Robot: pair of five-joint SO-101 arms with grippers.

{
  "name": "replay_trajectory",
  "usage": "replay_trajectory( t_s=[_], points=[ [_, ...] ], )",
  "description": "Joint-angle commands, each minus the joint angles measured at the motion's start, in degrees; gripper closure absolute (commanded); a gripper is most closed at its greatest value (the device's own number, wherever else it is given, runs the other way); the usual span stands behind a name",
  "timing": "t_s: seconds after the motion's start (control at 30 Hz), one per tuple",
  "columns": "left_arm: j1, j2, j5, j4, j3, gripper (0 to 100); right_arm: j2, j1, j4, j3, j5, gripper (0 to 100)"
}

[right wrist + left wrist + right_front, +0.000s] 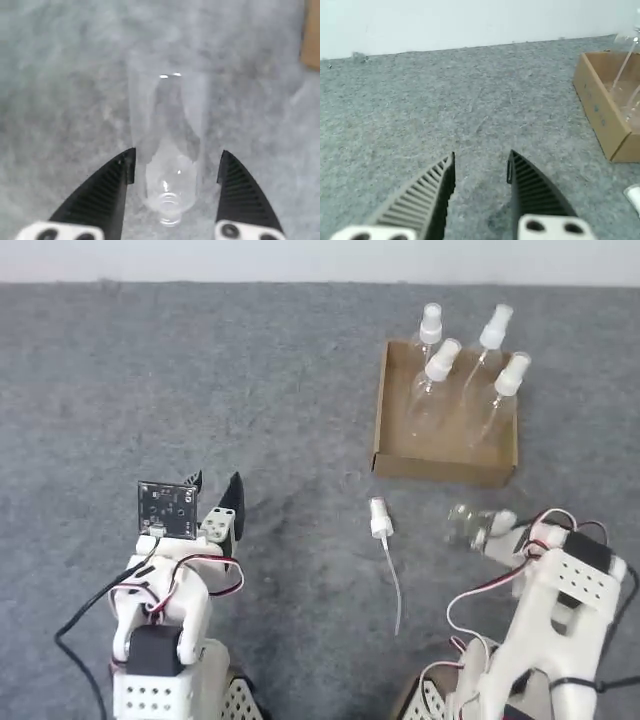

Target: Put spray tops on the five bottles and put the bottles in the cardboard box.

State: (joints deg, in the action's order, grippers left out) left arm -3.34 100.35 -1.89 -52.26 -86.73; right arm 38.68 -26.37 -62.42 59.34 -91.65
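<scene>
Grey carpet (200, 390): 1 clear bottle (167, 145), uncapped, lying.

The high camera looks down from far up — wrist cameras sit low and close, the left one also seeing the cardboard box (445, 468).

Cardboard box (600, 107) was cut off by the frame edge in the left wrist view, as was the loose spray top (634, 197) lying just outside it. Near the box, the uncapped bottle (462, 523) was partly hidden behind the right arm (560, 585).
</scene>
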Motion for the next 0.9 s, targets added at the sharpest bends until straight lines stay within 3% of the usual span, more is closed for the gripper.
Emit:
replay_trajectory(
  t_s=[0.0, 0.23, 0.6, 0.7, 0.87],
  points=[
    [0.09, 0.79, -0.09, 1.67, 1.71, 85, 2.42, 0.75, 1.10, -6.86, 15.56, 80.5],
    [0.09, 0.79, -0.09, 1.67, 1.71, 85, 2.07, 0.75, -12.62, -18.11, 43.16, 80.5],
    [0.09, 0.79, -0.09, 1.58, 1.71, 85, 1.71, 0.57, -24.22, -18.99, 100.48, 80.1],
    [0.09, 0.79, -0.09, 1.58, 1.71, 85, 1.71, 0.04, -23.78, -18.81, 109.19, 80.0],
    [0.09, 0.79, -0.09, 1.67, 1.71, 85, 1.71, -0.48, -16.48, -13.27, 113.76, 80.0]
  ],
)
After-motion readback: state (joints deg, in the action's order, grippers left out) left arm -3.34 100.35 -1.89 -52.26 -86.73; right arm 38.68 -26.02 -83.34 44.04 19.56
